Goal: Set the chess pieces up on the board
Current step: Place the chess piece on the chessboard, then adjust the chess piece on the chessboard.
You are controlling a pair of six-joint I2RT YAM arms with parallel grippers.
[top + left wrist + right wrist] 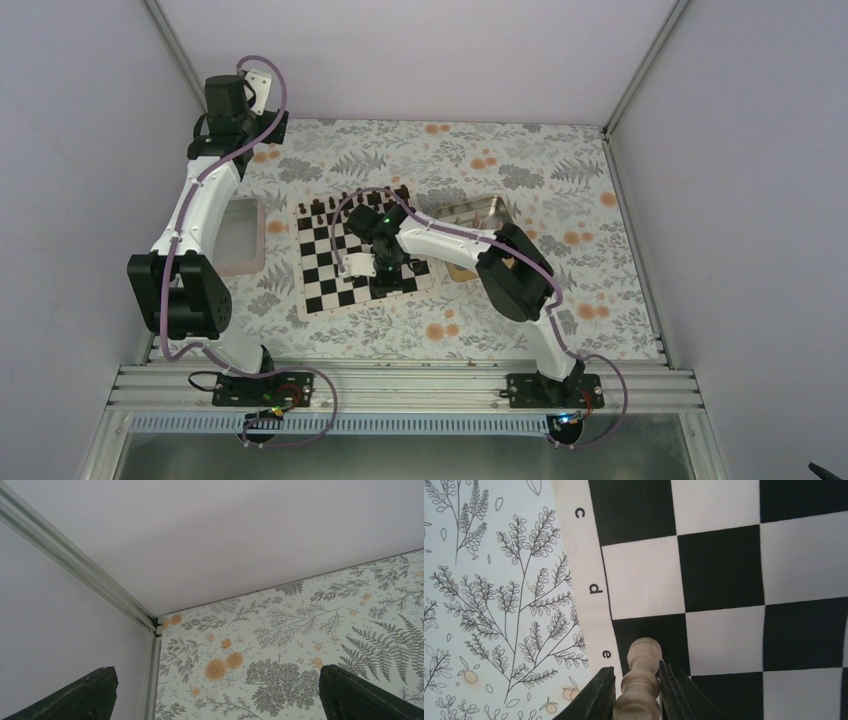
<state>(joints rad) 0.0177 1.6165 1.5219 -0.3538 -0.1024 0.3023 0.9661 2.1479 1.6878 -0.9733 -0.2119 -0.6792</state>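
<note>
A turned pale-wood piece, knobbed and waisted, is clamped between the narrow-set dark fingers of the right gripper. It is held over a black edge square by the letter e of the flat, matte board; contact cannot be told. The right arm is folded low, reaching toward 9 o'clock. The left gripper is spread wide and raised toward the 11 o'clock corner of the floral cloth.
</note>
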